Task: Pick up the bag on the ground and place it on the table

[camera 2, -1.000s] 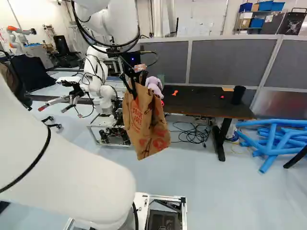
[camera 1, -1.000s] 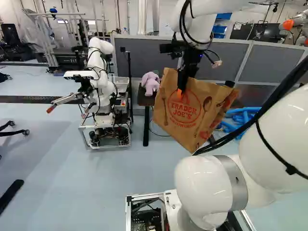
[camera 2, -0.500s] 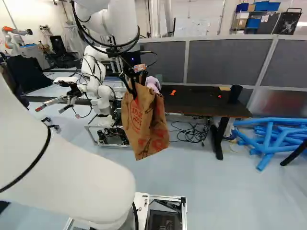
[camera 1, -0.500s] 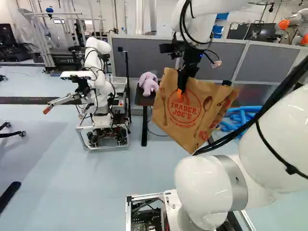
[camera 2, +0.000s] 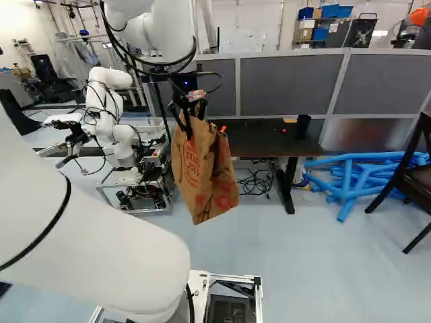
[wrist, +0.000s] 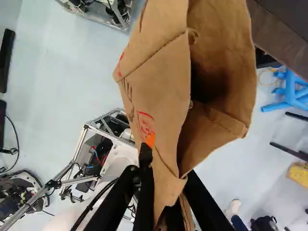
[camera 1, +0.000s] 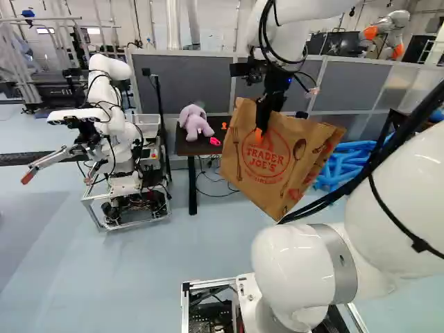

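Grey partition (camera 2: pixel 289 84) at the back, dark table (camera 2: pixel 269 145) ahead, pale floor (camera 2: pixel 303 269) below; plush toy (camera 1: pixel 195 123) seen on the table. Brown paper bag (camera 1: pixel 274 163) is held tilted in the air by the gripper (wrist: pixel 168 166), nearer than the table; paper wall by the open mouth is pinched between its fingers. Handling, judged: light, probably little inside; thin, easily creased or torn; slip possible if gripped too lightly; best taken at the folded top edge, side pinch likely adequate if lowered slowly. Bag front is printed with a round red logo and lettering, fork and spoon drawings alongside; more red print on the side panel.
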Controlling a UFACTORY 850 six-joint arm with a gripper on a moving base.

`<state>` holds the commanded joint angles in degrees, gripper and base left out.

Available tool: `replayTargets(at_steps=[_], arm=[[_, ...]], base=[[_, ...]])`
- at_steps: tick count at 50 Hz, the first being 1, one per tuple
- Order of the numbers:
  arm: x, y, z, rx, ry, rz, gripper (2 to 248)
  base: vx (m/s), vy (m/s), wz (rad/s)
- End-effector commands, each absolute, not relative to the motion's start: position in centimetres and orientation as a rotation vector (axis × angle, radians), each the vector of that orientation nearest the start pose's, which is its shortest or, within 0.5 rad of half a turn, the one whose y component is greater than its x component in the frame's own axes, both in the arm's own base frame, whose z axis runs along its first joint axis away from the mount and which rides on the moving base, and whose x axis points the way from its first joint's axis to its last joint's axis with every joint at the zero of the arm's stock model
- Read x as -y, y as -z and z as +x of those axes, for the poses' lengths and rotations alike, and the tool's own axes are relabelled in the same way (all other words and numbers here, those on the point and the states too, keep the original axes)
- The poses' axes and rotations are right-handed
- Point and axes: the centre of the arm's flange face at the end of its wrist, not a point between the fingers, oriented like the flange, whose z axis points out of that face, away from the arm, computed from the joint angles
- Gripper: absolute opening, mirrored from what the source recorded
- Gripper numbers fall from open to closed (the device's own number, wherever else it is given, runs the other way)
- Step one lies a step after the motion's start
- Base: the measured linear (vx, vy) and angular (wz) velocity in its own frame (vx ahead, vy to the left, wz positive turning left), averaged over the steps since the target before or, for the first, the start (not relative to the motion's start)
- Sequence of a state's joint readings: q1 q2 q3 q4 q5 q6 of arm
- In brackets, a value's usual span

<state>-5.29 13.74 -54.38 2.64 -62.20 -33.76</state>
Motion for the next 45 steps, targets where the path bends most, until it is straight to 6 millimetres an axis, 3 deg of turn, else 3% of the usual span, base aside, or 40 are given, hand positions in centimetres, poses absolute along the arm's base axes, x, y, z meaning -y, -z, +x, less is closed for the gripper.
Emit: replayTargets(at_steps=[45], arm=[[3.02,-63.38,36.67,0.741,0.175,-3.043,26]], base=[[0.002,-0.059,-0.283]])
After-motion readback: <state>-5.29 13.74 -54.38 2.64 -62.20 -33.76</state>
